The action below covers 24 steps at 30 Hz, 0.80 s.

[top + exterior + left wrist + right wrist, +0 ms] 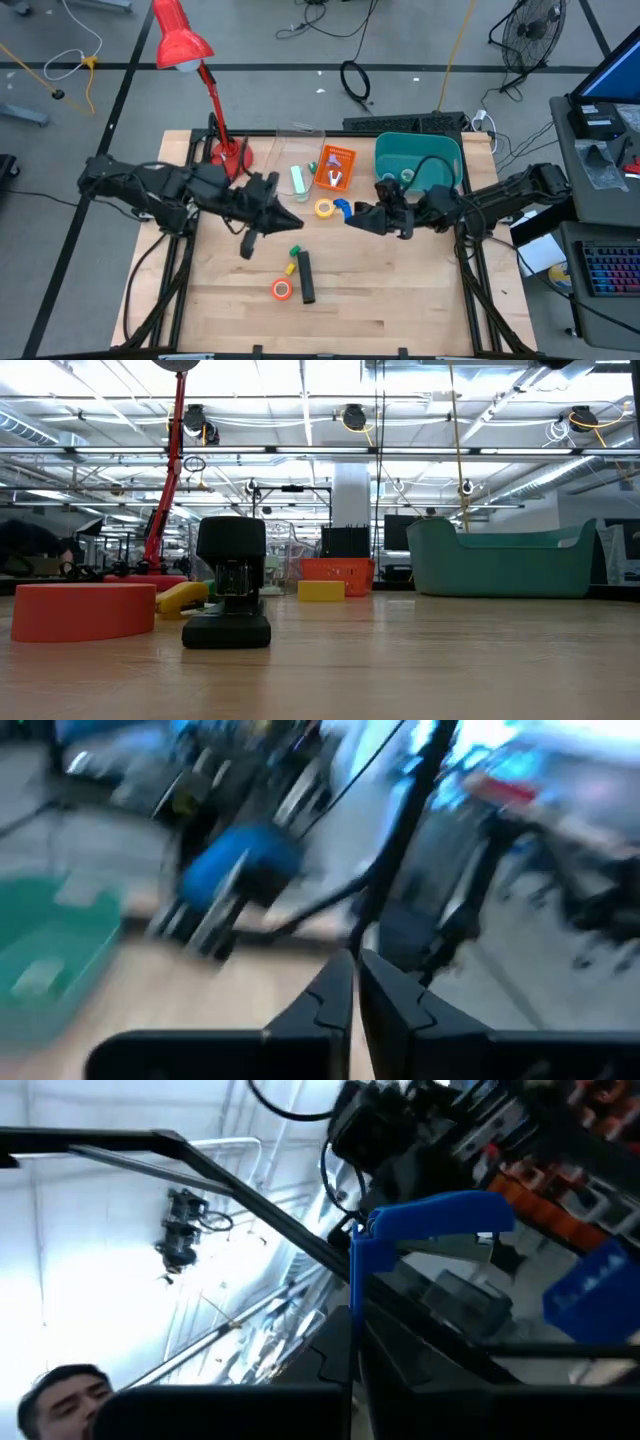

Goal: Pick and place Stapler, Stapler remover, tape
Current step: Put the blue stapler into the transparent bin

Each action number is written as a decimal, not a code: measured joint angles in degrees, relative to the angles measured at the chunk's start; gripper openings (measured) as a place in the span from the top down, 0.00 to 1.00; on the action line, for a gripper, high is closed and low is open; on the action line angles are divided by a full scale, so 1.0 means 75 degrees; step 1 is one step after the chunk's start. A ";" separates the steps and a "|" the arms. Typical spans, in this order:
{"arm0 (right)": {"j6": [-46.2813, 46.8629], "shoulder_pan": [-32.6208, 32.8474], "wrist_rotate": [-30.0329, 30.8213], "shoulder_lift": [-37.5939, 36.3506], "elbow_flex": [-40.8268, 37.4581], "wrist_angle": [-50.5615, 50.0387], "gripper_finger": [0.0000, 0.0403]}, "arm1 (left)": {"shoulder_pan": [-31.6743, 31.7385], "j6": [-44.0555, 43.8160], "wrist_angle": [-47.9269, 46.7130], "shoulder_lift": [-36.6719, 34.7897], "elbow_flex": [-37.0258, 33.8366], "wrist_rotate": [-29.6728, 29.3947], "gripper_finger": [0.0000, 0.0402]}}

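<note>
Right wrist view: my right gripper (352,1342) clamps a blue stapler, angular plastic; high view shows only its curved tip

Front strip of table (400,310) bare – centre crowded (stapler (306,277), orange tape (282,289)); lamp (205,80) blocks back-left.

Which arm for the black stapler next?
Left, probably. The left gripper is shut, empty and slightly nearer the stapler; the right gripper is clamped on a blue piece.
</note>
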 joint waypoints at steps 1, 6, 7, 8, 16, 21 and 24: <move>-0.0077 0.0045 0.0068 -0.0001 0.0018 0.0038 1.00 | 0.0102 0.0091 0.0355 0.0059 0.0005 0.0172 0.94; -0.0482 0.0284 0.0250 0.0002 0.0335 0.0068 1.00 | 0.0291 0.1881 0.0837 0.0209 0.0005 -0.0485 0.94; -0.0581 0.0330 0.0280 -0.0001 0.0398 0.0051 1.00 | 0.0285 0.2471 0.0863 0.0237 0.0010 -0.0737 0.93; -0.0678 0.0365 0.0284 -0.0001 0.0451 0.0031 1.00 | 0.0275 0.2980 0.0813 0.0253 0.0005 -0.0992 0.91; -0.0985 0.0558 0.0868 -0.0001 0.0648 -0.0401 1.00 | 0.0215 0.4645 -0.0871 0.1036 0.1094 -0.3462 0.50; -0.0942 0.0571 0.1130 0.0008 0.0648 -0.0829 1.00 | -0.0061 0.5553 -0.1893 0.1760 0.2138 -0.4437 0.26; -0.0990 0.0568 0.1297 0.0005 0.0648 -0.0803 1.00 | -0.0347 0.5833 -0.1888 0.2032 0.2503 -0.5032 0.20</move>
